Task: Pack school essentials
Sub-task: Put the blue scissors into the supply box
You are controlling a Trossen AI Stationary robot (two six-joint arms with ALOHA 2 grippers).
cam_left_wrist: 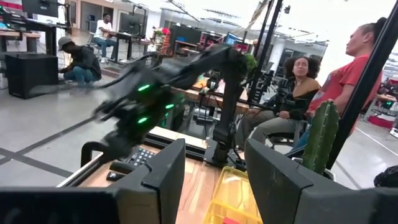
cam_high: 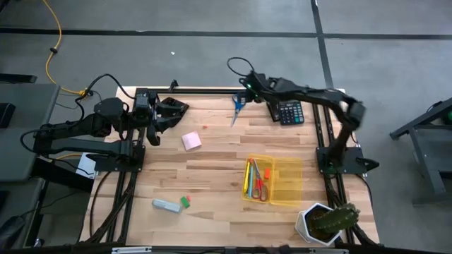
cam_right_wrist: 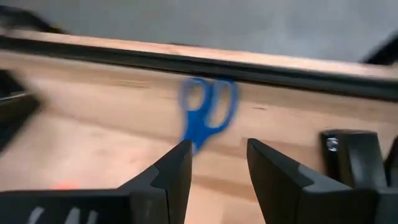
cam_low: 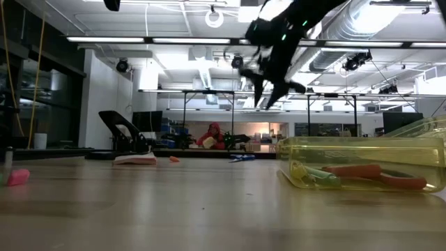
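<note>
A calculator (cam_high: 289, 111) lies by the far edge – a potted cactus (cam_high: 326, 221), seemingly upright, near.

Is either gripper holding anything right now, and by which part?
Nothing is held. The right gripper hangs open above the blue scissors; the left gripper is open too.

We see the right gripper (cam_high: 244, 90) above the blue-handled scissors (cam_high: 236, 107); the yellow tray (cam_high: 291, 182) holds what looks like stationery.
</note>
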